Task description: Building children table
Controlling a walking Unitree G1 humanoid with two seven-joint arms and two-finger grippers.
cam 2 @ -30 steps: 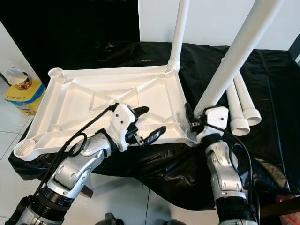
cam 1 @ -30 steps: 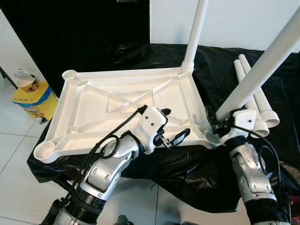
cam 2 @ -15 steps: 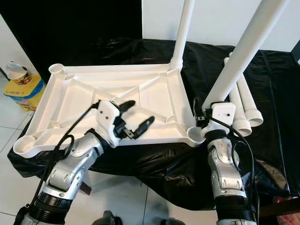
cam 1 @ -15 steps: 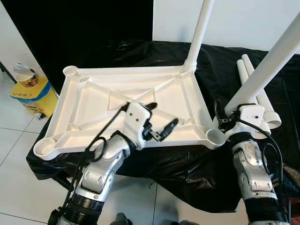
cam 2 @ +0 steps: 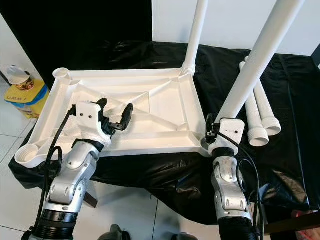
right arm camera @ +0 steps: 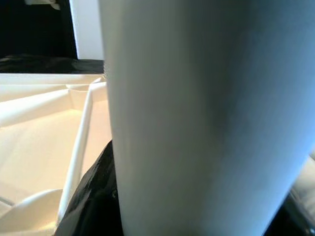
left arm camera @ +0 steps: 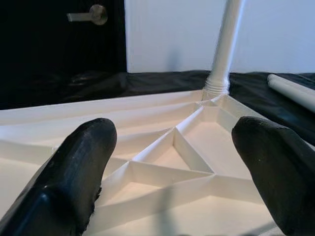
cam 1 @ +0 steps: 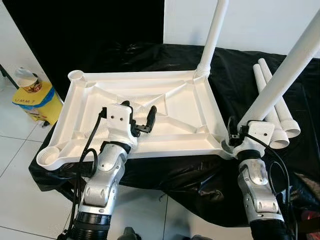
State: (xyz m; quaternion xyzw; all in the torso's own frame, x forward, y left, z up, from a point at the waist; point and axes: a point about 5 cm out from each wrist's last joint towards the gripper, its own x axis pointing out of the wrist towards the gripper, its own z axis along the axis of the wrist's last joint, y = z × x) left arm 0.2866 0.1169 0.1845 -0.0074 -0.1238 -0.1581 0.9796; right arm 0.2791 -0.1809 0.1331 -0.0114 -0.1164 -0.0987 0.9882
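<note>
Tabletop [cam 1: 170,107], white and turned underside up, lies on your black-draped worktop [cam 1: 235,90], its ribbed frame facing the camera and a round socket at each corner. One white leg [cam 1: 214,32] already stands upright in the far right socket. Your right gripper [cam 1: 243,131] sits at the near right corner, its jaws clamped on a second leg [cam 1: 282,70], which leans up and away to the right with its lower end right at that corner socket; whether it is seated in the socket you cannot tell. In the right wrist view the held leg looms across most of the frame, with the tabletop's ribs beside it.

Your left gripper [cam 1: 140,117] hovers over the near left part of the tabletop with its jaws wide apart, holding nothing. In the left wrist view its fingers [left arm camera: 78,167] frame the triangular ribs and the standing leg beyond.

Two spare legs [cam 1: 275,107] lie side by side on the cloth to the right of the tabletop. On the floor at left, a paper cup [cam 1: 27,82] rests on a yellow box [cam 1: 37,102].
</note>
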